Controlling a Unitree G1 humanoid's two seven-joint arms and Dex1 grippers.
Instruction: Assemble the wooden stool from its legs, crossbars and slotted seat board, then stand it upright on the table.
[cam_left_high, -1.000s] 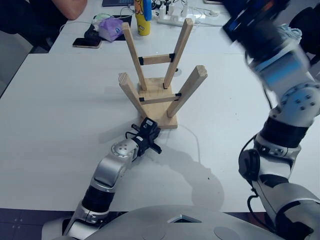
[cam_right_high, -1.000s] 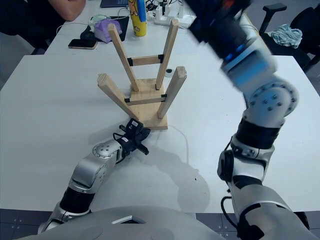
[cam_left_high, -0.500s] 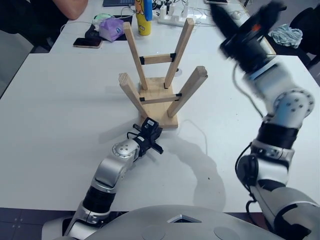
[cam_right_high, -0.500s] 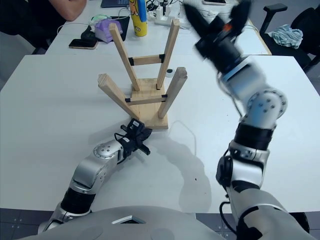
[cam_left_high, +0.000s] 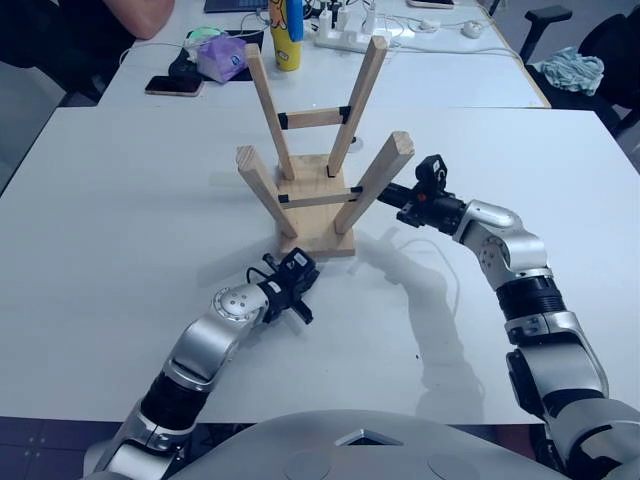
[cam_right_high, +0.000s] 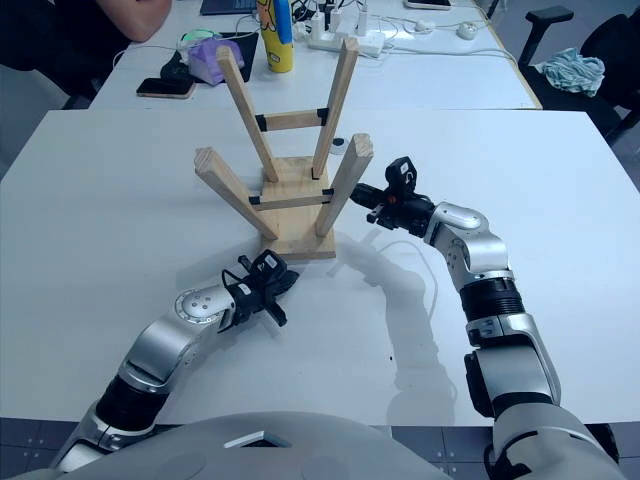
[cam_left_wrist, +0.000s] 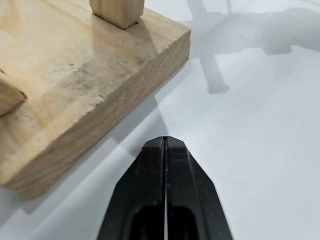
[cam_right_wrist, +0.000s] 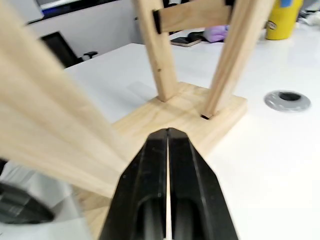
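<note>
1. Stool (cam_left_high: 312, 190): assembled, upside down near mid-counter (cam_left_high: 120, 210). The seat board (cam_left_high: 318, 224) lies flat on the surface and the legs point up and splay outward.
2. Legs: two far ones (cam_left_high: 268, 105) and (cam_left_high: 360, 100) rise highest. Two near ones (cam_left_high: 262, 188) and (cam_left_high: 378, 180) lean toward the robot's L and R respectively.
3. Crossbars: upper bar (cam_left_high: 313, 118) joins the far pair and lower bar (cam_left_high: 318, 198) joins the near pair. Dark clips sit at each joint.
4. L gripper (cam_left_high: 303, 292): low over the counter, just beside the board's near corner and apart from it. Its fingers (cam_left_wrist: 152, 165) are clenched together with nothing between them, tips aimed past the board edge (cam_left_wrist: 95, 100).
5. R gripper (cam_left_high: 390, 195): held above the counter on the stool's R side, just beside the near R leg at about mid-height. Contact with that leg cannot be told. Its fingers (cam_right_wrist: 157, 160) are pressed tight and hold nothing. In the R wrist view they point at the board (cam_right_wrist: 190, 107), with the near leg (cam_right_wrist: 45, 115) crossing close in front.
6. Grommet (cam_right_wrist: 289, 99): round, grey, set in the counter beyond the board.
7. Rear counter (cam_left_high: 440, 80), behind the stool: yellow bottle (cam_left_high: 287, 35), purple pouch (cam_left_high: 222, 58), phone (cam_left_high: 174, 86), power strip (cam_left_high: 345, 38) with cables.
</note>
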